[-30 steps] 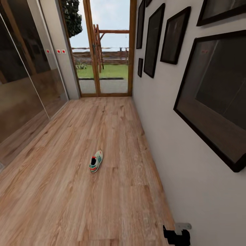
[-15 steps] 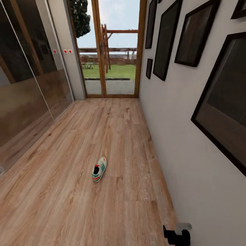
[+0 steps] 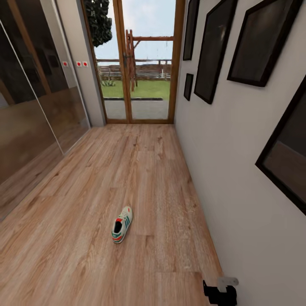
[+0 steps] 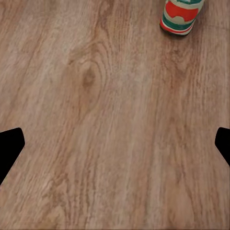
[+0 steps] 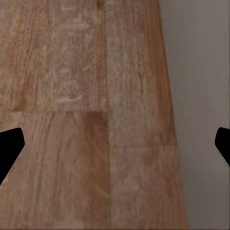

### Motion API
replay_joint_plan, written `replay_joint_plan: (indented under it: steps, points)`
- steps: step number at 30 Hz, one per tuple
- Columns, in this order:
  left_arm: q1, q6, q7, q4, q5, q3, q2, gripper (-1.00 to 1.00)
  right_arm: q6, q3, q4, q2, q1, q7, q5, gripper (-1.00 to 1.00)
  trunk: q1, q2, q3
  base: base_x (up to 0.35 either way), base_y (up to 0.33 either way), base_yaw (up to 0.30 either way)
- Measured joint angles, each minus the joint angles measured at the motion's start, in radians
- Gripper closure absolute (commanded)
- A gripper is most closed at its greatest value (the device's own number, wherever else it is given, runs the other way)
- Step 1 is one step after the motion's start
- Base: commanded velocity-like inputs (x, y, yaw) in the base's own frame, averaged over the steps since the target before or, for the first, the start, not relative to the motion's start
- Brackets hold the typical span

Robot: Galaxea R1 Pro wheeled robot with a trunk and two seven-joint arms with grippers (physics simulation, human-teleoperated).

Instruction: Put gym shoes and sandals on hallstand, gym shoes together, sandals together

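Observation:
One gym shoe [image 3: 122, 224], white with green stripes and a red-orange heel patch, lies alone on the corridor floor [image 3: 85, 191], its toe pointing away from me. Its heel [image 4: 181, 17] shows in the left wrist view, well ahead of my left gripper [image 4: 115, 148], which is open over bare planks. My right gripper [image 5: 115, 148] is open too, above the floor next to the wall. A dark part of the right arm [image 3: 219, 293] sits low in the head view. The sandals and the hallstand are out of view.
A white wall [image 3: 238, 178] with dark framed pictures [image 3: 212, 46] runs along the right. Mirrored wardrobe doors [image 3: 29, 110] line the left. A glazed wooden door [image 3: 140, 76] closes the corridor's far end.
The whole head view has shifted as the camera moved forward. The gym shoe now sits lower in the picture but lies in the same spot on the floor.

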Motion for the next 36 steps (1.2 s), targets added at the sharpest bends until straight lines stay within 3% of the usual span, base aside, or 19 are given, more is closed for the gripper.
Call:
replay_joint_plan:
  steps: [18, 36]
  points:
    - [0.000, 0.000, -0.001, 0.000, -0.001, 0.000, 0.000, -1.00, 0.000, 0.000, 0.000, 0.000, 0.000, 0.002, 0.000, -1.00, 0.000, 0.000, 0.000, 0.318, 0.144, -0.003]
    - [0.000, 0.000, -0.001, 0.000, 0.000, 0.000, 0.000, -1.00, 0.000, 0.000, 0.000, 0.000, 0.000, 0.002, -0.001, -1.00, 0.000, 0.000, 0.000, 0.226, 0.147, -0.106]
